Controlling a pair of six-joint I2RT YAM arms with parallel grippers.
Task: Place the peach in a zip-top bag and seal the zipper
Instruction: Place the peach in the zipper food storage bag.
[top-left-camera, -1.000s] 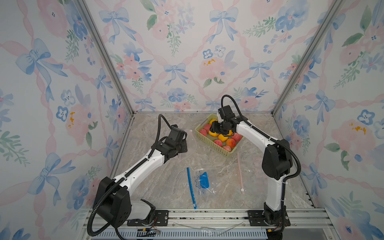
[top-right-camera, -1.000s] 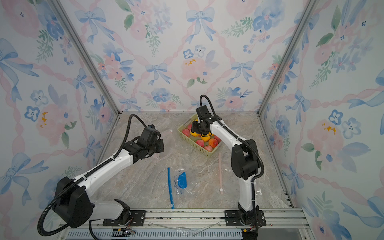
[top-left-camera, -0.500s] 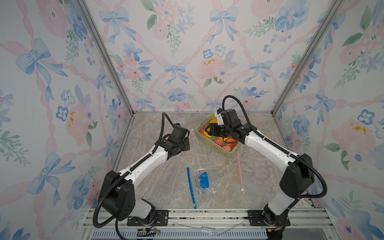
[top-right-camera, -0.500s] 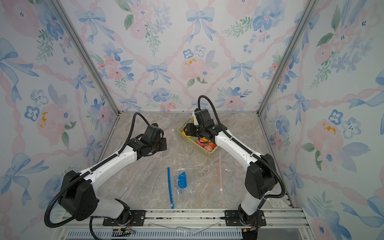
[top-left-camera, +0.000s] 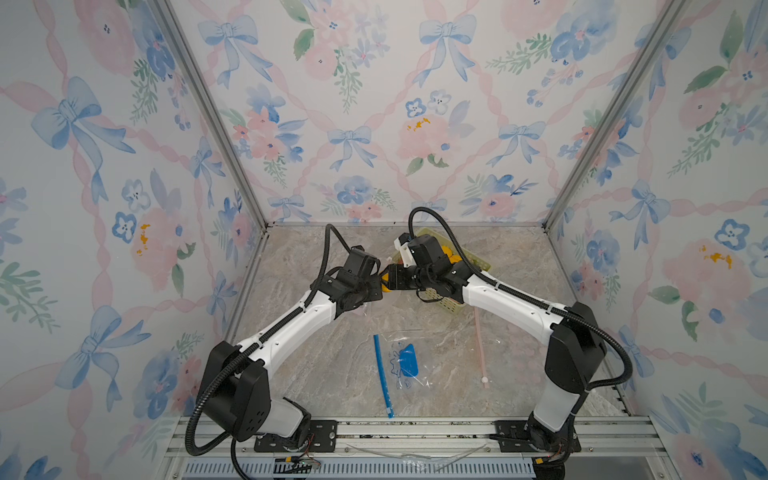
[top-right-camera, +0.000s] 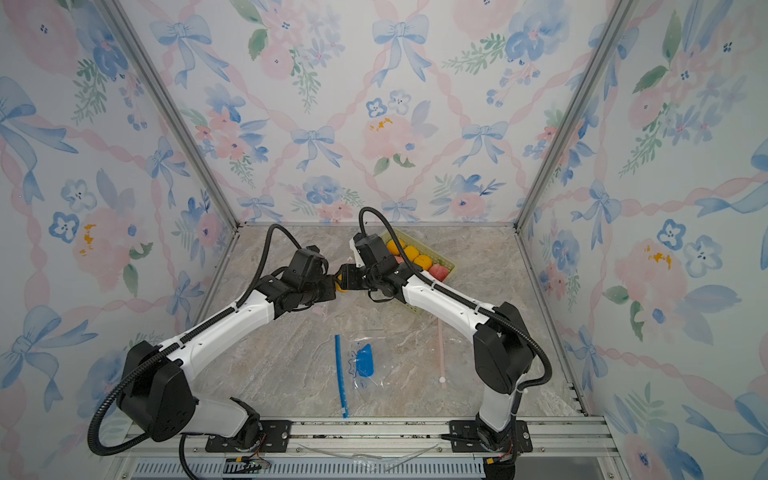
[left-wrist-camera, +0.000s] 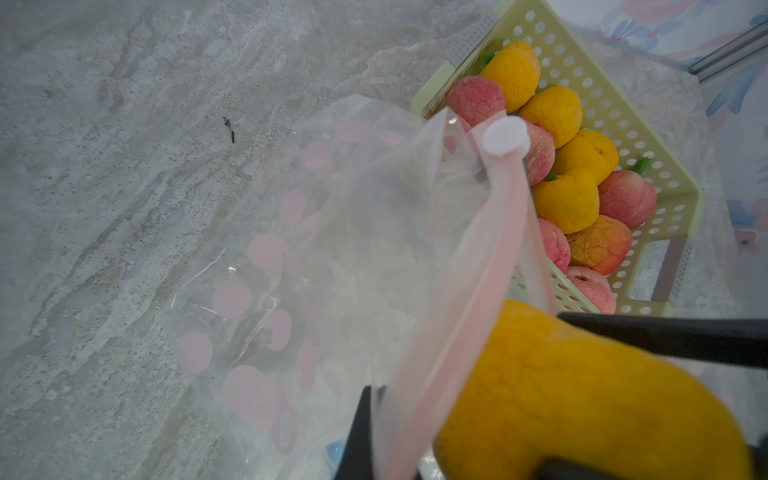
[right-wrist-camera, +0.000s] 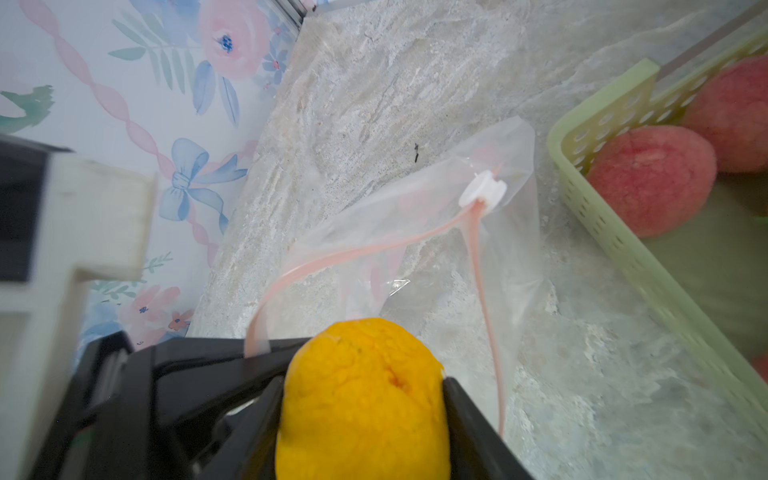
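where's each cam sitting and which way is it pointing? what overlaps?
Top views: high at the front above the arm bases, looking down toward the back wall; left arm and right arm show whole.
Left wrist: on the left arm, looking along the left fingers at the pink-zip bag they pinch, basket beyond.
Right wrist: on the right arm, looking past the right fingers, closed on the yellow peach, toward the bag's open mouth.
Shared: both wrist views show yellow peach, pink-zip bag, basket.

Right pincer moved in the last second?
Yes. The right pincer, shut on the yellow peach, has swung off the basket toward the left pincer, which grips the zip-top bag.
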